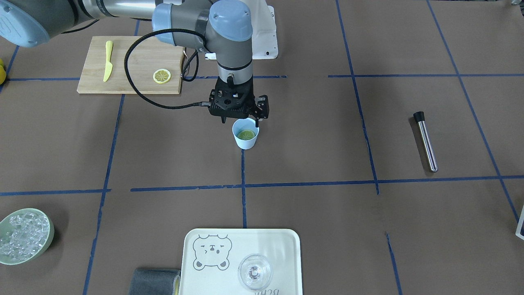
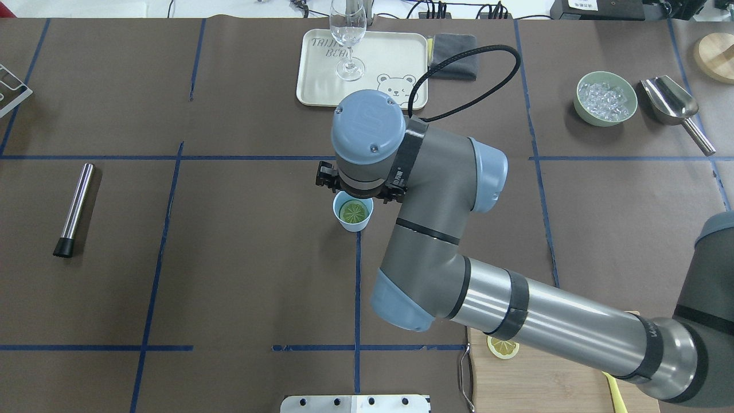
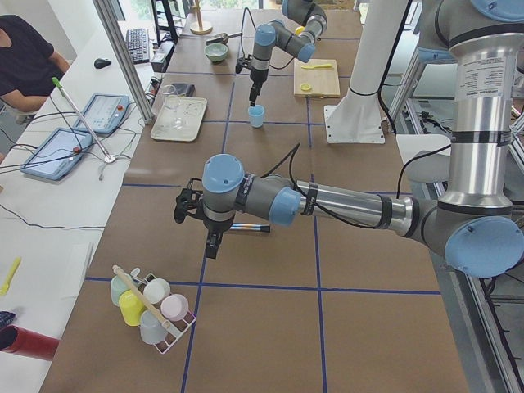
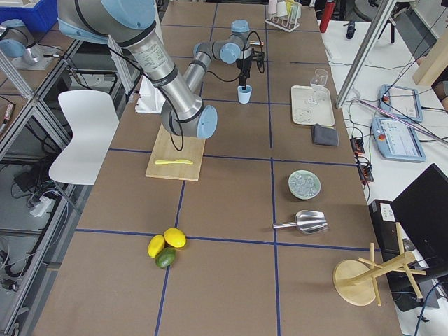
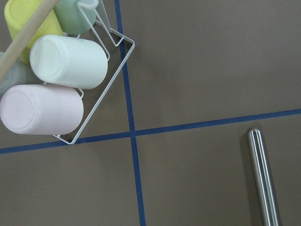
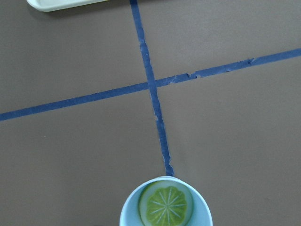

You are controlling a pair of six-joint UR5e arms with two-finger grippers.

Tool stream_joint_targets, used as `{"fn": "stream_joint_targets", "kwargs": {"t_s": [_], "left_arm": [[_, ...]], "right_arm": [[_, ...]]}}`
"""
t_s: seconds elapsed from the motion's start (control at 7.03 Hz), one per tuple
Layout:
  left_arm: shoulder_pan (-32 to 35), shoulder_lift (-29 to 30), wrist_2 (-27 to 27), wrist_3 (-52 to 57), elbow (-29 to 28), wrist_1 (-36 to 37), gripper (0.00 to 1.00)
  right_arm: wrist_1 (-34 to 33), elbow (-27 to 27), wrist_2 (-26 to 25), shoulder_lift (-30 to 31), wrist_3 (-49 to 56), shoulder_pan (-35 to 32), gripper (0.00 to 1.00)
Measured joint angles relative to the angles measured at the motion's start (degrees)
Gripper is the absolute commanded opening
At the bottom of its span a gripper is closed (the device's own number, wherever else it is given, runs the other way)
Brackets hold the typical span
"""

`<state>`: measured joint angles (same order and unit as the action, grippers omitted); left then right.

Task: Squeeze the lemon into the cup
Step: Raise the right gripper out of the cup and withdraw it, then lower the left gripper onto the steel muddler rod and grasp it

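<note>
The light-blue cup (image 1: 245,141) stands upright at the table's middle, on a blue tape line. A lime slice (image 1: 246,134) lies flat inside it, spoked face up; it also shows in the overhead view (image 2: 352,212) and the right wrist view (image 6: 166,205). My right gripper (image 1: 240,121) hangs just above the cup's far rim, pointing down, jaws apart and empty. A lemon slice (image 1: 161,76) lies on the wooden cutting board (image 1: 131,84). My left gripper (image 3: 210,248) shows only in the exterior left view, above a steel muddler (image 5: 263,176); I cannot tell if it is open.
A yellow knife (image 1: 108,60) lies on the board. A cream tray (image 1: 286,254) holds a clear glass (image 1: 254,271), with a grey cloth (image 1: 155,282) beside it. A green bowl of ice (image 1: 48,241) sits at one end. A wire rack of cups (image 5: 61,70) lies near the left gripper.
</note>
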<state>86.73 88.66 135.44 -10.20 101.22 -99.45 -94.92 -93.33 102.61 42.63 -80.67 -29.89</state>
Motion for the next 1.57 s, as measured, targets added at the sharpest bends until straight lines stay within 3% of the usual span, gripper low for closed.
{"fn": "stream_joint_targets", "kwargs": {"t_s": [0.43,0.71,1.0,1.14,1.57], "left_arm": [[-11.66,1.21,-0.58,-7.75,4.26,3.66,1.00],[-14.35,6.40,-0.61,-9.78,7.67,16.60,1.00],[-15.55,12.26,-0.60,-9.59,7.23,26.59,1.00],[-16.07,13.11,-0.56,-9.42,5.22,26.64,1.00],[-18.37,13.40,-0.03,-9.54,-5.56,17.24,1.00]], "right_arm": [[0.40,-10.26,4.72,12.31,11.21,-6.09,1.00],[0.74,-13.51,9.93,18.80,21.26,-12.53,1.00],[0.77,-14.25,16.34,23.59,31.61,-20.63,1.00],[0.73,-14.27,20.20,25.87,37.42,-25.28,1.00],[0.70,-13.87,31.58,32.77,54.08,-38.21,1.00]]}}
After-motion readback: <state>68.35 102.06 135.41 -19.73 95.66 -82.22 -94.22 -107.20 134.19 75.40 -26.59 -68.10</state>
